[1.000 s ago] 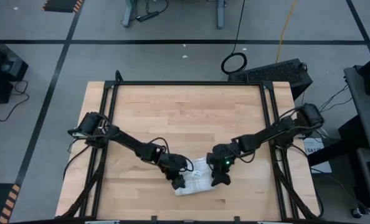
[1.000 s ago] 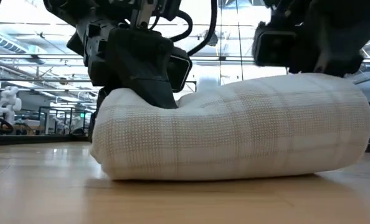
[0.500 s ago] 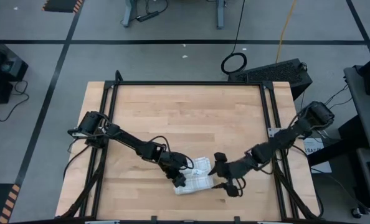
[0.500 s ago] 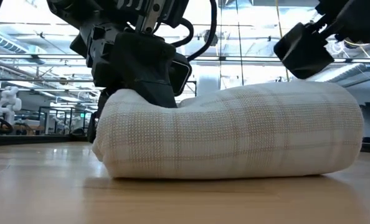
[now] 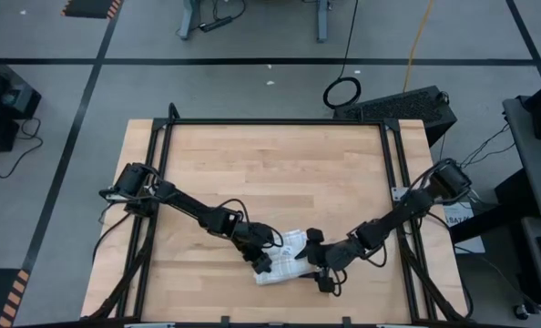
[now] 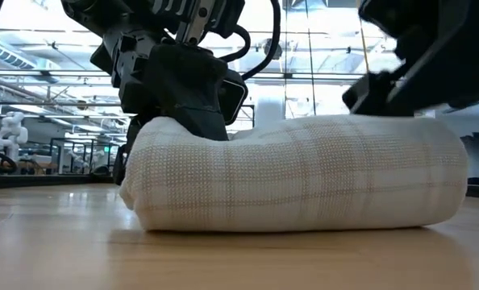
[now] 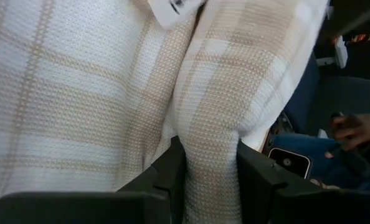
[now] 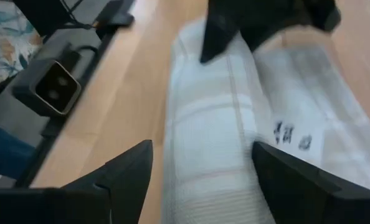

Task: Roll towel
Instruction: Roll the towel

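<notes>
The towel (image 5: 284, 262) lay near the front edge of the table (image 5: 270, 173) as a thick, partly finished roll. The step in hand seemed to be a further turn of the roll, with one end pinned and the other end being taken again. To do it well, the right arm should probably close on the free end at the same height as the pinned end and turn evenly, so that the roll does not become a cone or spring open.

The left gripper (image 7: 211, 163) was narrowly closed on a fold of the checked cloth, which stood pressed between its two fingers (image 7: 172, 174); in the low view it sat on the roll's left end. The right gripper (image 8: 200, 165) stood wide open and held nothing. The roll ran in line with the gap between its fingers (image 8: 126, 174), just ahead of them, with the small label (image 8: 291, 135) facing up.
</notes>
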Motion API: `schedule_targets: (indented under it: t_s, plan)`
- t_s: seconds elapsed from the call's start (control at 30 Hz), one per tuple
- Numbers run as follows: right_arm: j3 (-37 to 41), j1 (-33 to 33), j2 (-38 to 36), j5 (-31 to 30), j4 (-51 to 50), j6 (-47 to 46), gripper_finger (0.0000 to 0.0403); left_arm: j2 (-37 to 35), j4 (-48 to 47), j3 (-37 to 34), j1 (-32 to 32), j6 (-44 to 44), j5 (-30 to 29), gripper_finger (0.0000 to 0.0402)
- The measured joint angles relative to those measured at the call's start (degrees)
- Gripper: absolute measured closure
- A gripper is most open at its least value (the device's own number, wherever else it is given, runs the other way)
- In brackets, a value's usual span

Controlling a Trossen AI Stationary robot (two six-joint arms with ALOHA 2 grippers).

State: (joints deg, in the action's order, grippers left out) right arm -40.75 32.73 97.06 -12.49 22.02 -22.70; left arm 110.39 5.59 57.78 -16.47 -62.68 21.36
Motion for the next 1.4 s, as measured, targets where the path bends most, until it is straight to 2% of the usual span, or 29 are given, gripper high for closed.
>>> schedule_targets:
  t_s: [0.2, 0.43, 0.53, 0.8, 0.97, 1.07, 1.13, 1.3, 1.4]
  plan:
    - [-0.09, 0.25, 3.8, -1.17, 0.43, -2.84, 0.0135, 0.0, -0.01, 0.0, 0.0, 0.2, -0.36, 0.0293]
    - [-0.18, -0.11, 5.1, -1.1, 0.37, -2.8, 0.0135, 0.07, 0.26, -0.02, 0.28, 0.01, 1.24, 0.0293]
    - [-0.2, -0.14, 5.18, -1.06, -0.25, -3.64, 0.0135, -0.85, -0.47, -0.09, 0.66, 0.5, 1.73, 0.028]
    - [-0.13, -0.09, 5.26, -1.14, -1.0, -5.35, 0.0135, -8.43, -13.09, -0.17, 3.66, 3.29, -0.52, 0.0213]
    - [-0.11, -0.08, 5.26, -1.1, -1.16, -5.2, 0.0135, -13.83, -20.07, -0.2, 5.08, 7.82, -1.13, 0.0199]
    - [-0.09, -0.13, 5.26, -1.04, -1.2, -5.2, 0.0135, -17.44, -21.81, -0.2, 5.27, 11.6, -5.09, 0.0199]
    - [-0.08, -0.13, 5.29, -1.03, -1.18, -5.21, 0.0135, -20.28, -21.32, -0.2, 4.5, 16.51, -10.5, 0.0199]
    - [-0.07, -0.13, 5.31, -1.0, -1.22, -5.22, 0.0135, -24.09, -17.82, 1.62, -1.9, 31.8, -21.59, 0.0198]
    - [-0.05, -0.14, 5.31, -1.0, -1.18, -5.22, 0.0135, -24.1, -16.97, 2.55, -5.64, 32.98, -25.77, 0.0185]
